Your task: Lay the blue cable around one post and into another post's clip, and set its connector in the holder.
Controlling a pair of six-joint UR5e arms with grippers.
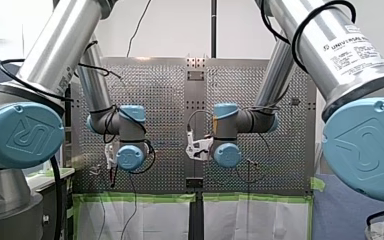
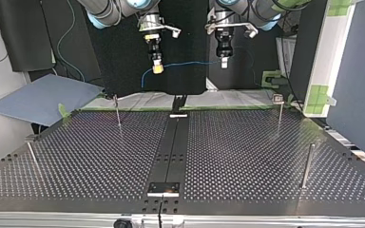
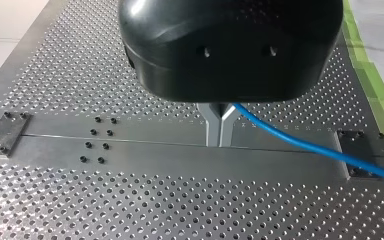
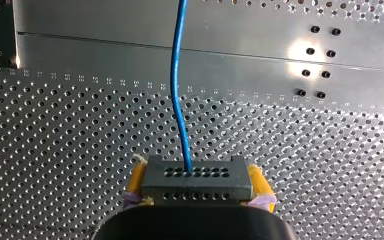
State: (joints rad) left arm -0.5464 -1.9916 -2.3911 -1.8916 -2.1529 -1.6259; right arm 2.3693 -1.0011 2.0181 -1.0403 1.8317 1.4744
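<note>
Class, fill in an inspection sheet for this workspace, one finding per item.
Surface: perforated metal table, dark strip down its middle.
Job's things: four posts upright; blue cable round none yet; connector held off the table.
Clutter: nothing seen.
Grippers: my right gripper shut on the connector, yellow pads; my left gripper shut on the blue cable.
Cables: the blue cable spans the two grippers in the air.
Surroundings: green tape at the table's edge; blue-grey sheet beside the table.

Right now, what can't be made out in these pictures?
- Left wrist view: the left end effector hides where it grips the blue cable.
- Right wrist view: past the connector, the cable runs off the edge.
- Top view: clips on the posts, too small.
</note>
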